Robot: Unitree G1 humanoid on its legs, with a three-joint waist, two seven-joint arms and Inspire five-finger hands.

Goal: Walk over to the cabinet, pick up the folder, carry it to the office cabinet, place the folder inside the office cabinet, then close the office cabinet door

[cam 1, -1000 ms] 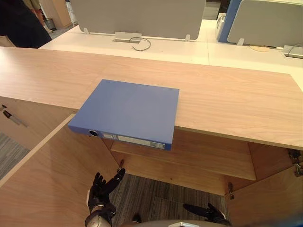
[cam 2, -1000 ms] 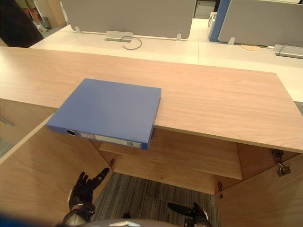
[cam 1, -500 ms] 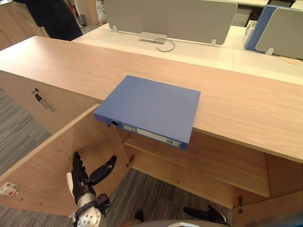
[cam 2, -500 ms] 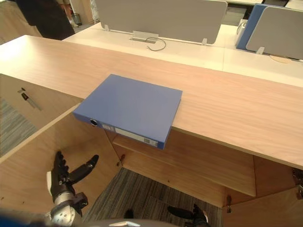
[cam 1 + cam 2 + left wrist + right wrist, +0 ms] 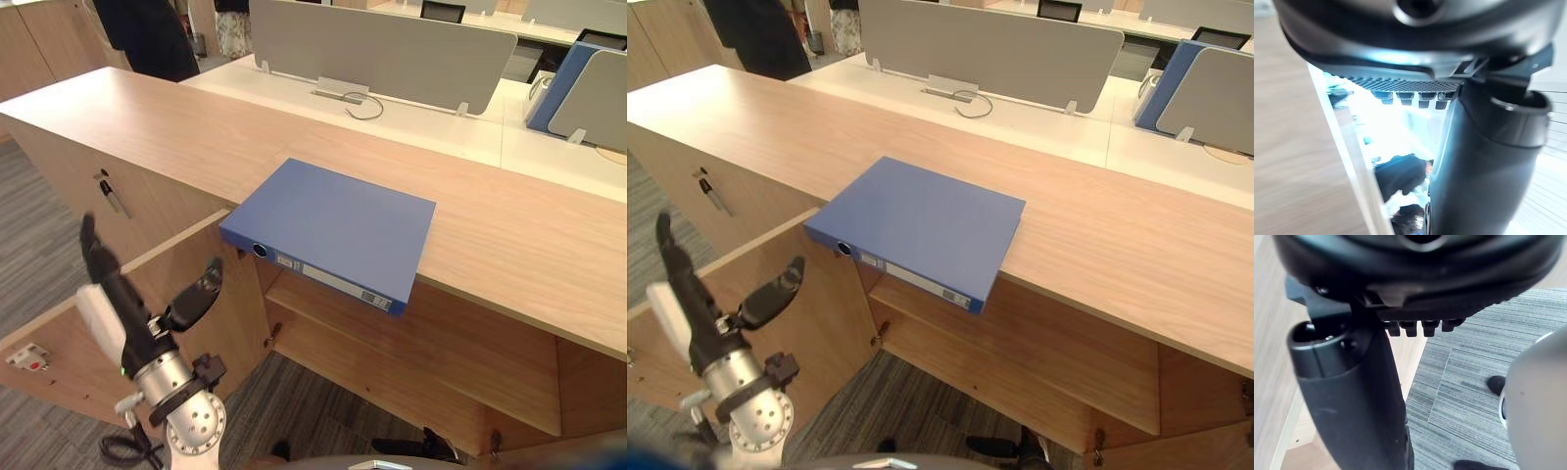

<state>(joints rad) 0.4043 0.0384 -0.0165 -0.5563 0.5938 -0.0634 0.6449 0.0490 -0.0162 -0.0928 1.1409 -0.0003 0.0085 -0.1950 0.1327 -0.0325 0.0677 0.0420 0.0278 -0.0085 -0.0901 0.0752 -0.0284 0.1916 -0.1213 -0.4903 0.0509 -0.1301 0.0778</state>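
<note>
The left hand (image 5: 122, 304) is raised in front of the office cabinet, low at its left side, with its fingers (image 5: 93, 250) straight up and the thumb spread out to the side; it is open and holds nothing. Just behind the hand, on its far side, stands the open cabinet door (image 5: 240, 313), swung out toward the robot; I cannot tell whether hand and door touch. The blue folder (image 5: 333, 227) lies flat on the cabinet top (image 5: 176, 132), above this hand and off to its thumb side, close to the thumb tip. The folder's spine end, with the round finger hole and a label strip, juts out over the front edge of the top, above the open compartment. Under the folder, lower than the fingertips and further to the thumb side, a wooden shelf (image 5: 441, 343) runs across the inside of the cabinet. On the other side of the hand, a dark handle (image 5: 110, 196) sits on the front of the next door. The right hand (image 5: 1352, 396) hangs low over grey carpet (image 5: 1464, 377), far below the folder; its thumb runs out straight and nothing lies in it, so it looks open, though only the roots of its fingers show. Beyond the cabinet top, far past both hands, grey desk panels (image 5: 382, 54) stand on white desks, and a person (image 5: 147, 34) in dark clothes stands at the far left.
</note>
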